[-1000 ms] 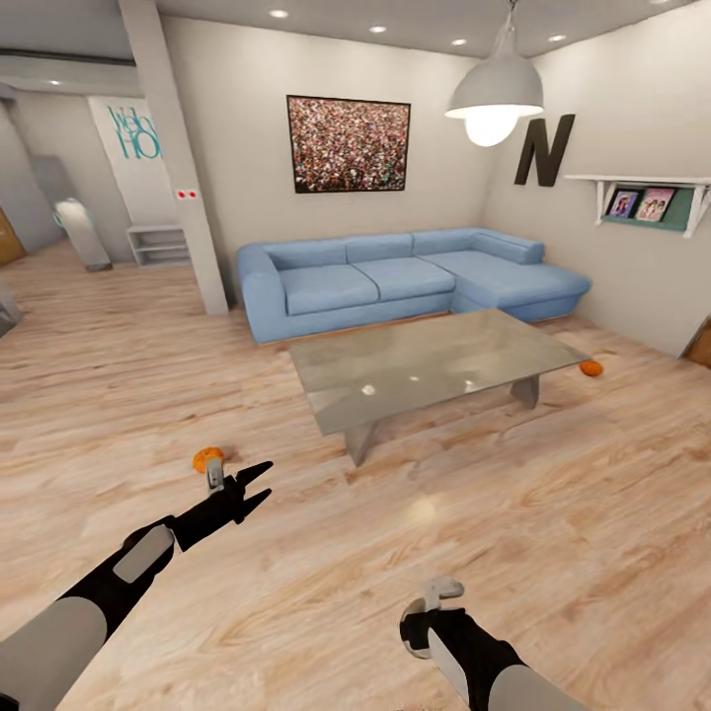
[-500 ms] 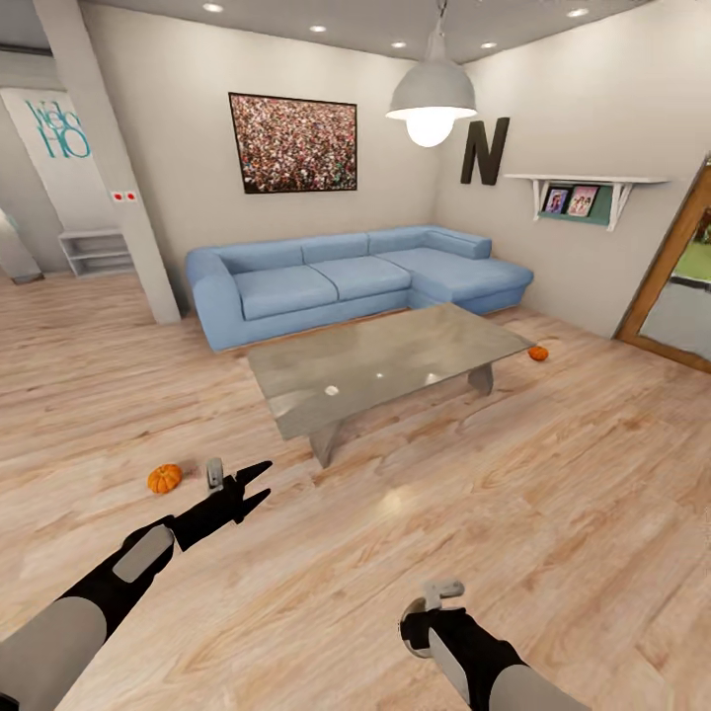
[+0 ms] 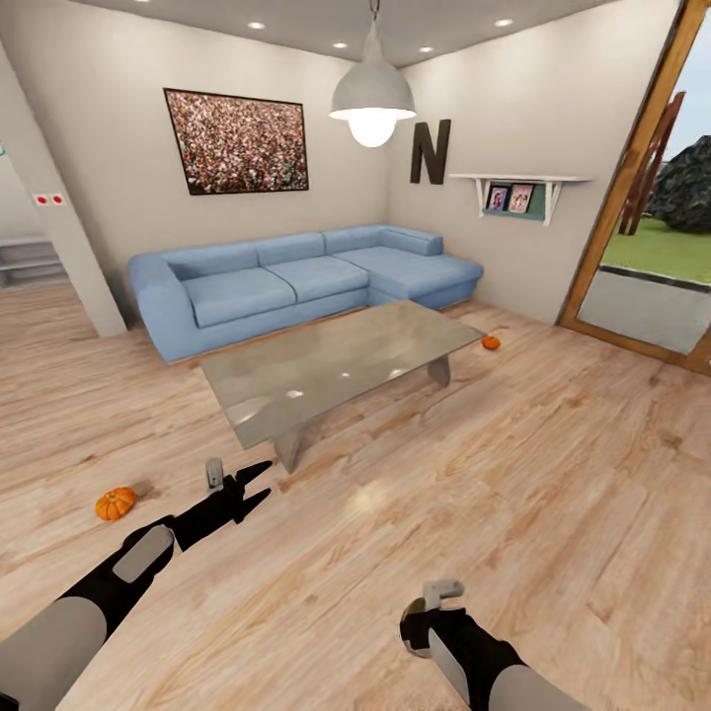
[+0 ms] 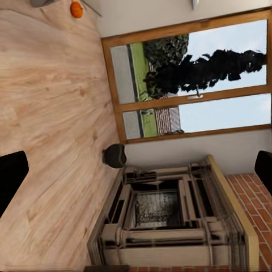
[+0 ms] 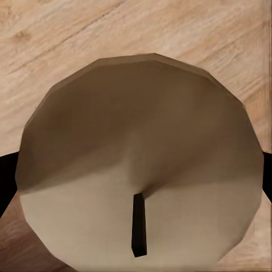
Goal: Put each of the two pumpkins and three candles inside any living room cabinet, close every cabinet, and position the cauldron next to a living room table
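A table [image 3: 336,370] stood mid-room on the floor [image 3: 553,494], with a sofa [image 3: 296,276] behind it along the back wall and running into the right corner. One pumpkin [image 3: 116,503] lay on the floor to the table's front left, just left of the left gripper [image 3: 259,486]; the other pumpkin [image 3: 491,343] lay by the table's far right end, before the sofa's corner section. A lamp [image 3: 372,97] hung above the table. A shelf [image 3: 515,190] sat on the right wall, a door [image 3: 652,197] further right. A candle [image 5: 141,187] sat between the right gripper's [image 3: 434,607] fingers (seen end-on). In the left wrist view, the cauldron [image 4: 114,156] stood on the floor beside a fireplace [image 4: 170,209], below a window [image 4: 192,79].
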